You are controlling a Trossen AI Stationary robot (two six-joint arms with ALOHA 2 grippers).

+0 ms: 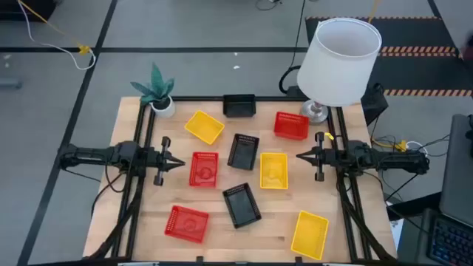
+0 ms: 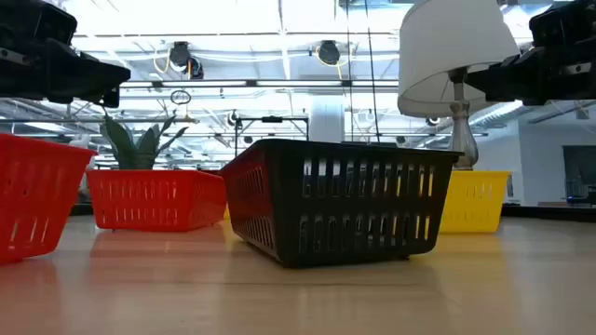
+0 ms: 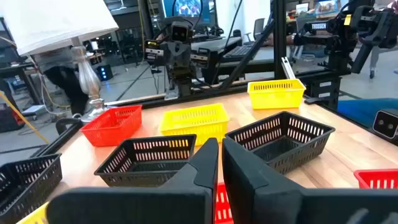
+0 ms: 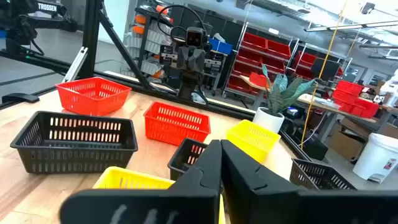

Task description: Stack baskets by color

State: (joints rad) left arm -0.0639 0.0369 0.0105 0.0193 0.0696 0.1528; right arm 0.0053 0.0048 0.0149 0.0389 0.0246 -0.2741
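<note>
- A robotics lab or workshop (industrial ceiling lights overhead).
- Shelving with red storage bins [image 4: 261,59] behind.
- Taped floor lines [image 1: 192,49] and hazard striping [image 1: 417,50].

Left gripper [image 1: 179,161] at left edge, jaws shut, empty; right gripper [image 1: 301,156] opposite, jaws shut, empty.

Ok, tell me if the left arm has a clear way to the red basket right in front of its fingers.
Probably yes. The left gripper, fingers shut, points at the red basket, nothing between them. It would have to open first.
</note>
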